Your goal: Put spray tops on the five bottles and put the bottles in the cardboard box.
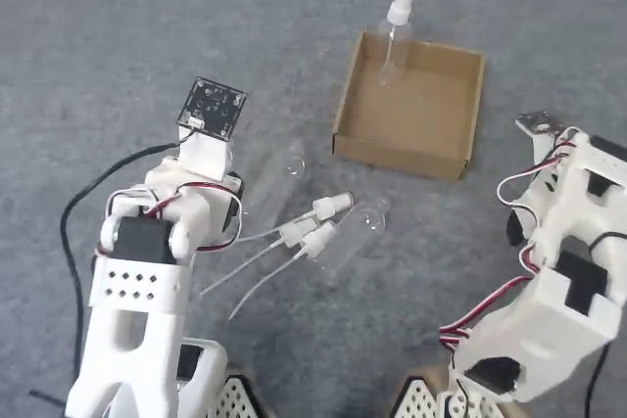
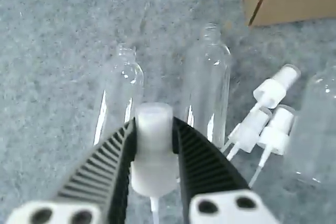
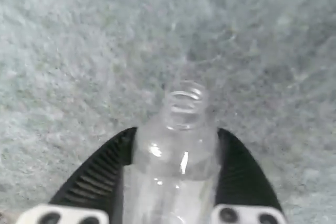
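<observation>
Spreading beneath both arms, the grey felt-like tabletop point(image 1: 98, 46) carries everything. The brown open-topped cardboard box point(image 1: 402, 156) sits well ahead of the left tool point(image 2: 152, 124), over toward the right arm's side. A clear plastic bottle fitted with a white spray top point(image 1: 394, 46) stands upright in the box's far corner.

The right tool point(image 3: 176, 132) is clamped around a clear plastic bottle with an open threaded neck point(image 3: 181, 145), and the neck points out past the tool's tips.

Just beyond the left tool's tips, two clear uncapped bottles point(image 2: 118, 93) point(image 2: 210, 87) lie side by side on the tabletop, necks pointing away from the tool. A third clear bottle point(image 2: 317, 124) lies farther to the box's side.

Three loose white spray tops with thin dip tubes point(image 2: 275, 90) point(image 2: 252, 127) point(image 2: 278, 132) are bunched together between the second and third lying bottles. The left tool is closed on a fourth white plastic spray top point(image 2: 153, 150), pinched between its black ribbed fingers point(image 2: 113, 156) with the cap end facing forward.
</observation>
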Controlling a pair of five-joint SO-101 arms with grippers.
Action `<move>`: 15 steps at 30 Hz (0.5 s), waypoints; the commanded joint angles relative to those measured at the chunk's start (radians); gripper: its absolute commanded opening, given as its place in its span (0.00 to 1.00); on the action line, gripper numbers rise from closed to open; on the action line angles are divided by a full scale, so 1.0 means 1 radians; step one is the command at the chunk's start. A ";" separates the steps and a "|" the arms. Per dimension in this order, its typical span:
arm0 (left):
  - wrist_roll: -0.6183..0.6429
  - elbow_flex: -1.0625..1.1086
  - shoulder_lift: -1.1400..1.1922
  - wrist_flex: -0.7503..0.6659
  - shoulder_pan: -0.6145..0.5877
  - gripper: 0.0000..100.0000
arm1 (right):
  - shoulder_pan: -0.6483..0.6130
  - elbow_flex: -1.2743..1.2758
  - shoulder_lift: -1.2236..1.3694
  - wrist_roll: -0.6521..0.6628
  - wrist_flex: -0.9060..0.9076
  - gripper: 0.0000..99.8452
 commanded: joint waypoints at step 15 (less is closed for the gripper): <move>0.080 -0.390 -0.046 0.129 -0.009 0.01 | -0.601 0.114 -0.878 -0.394 0.045 0.01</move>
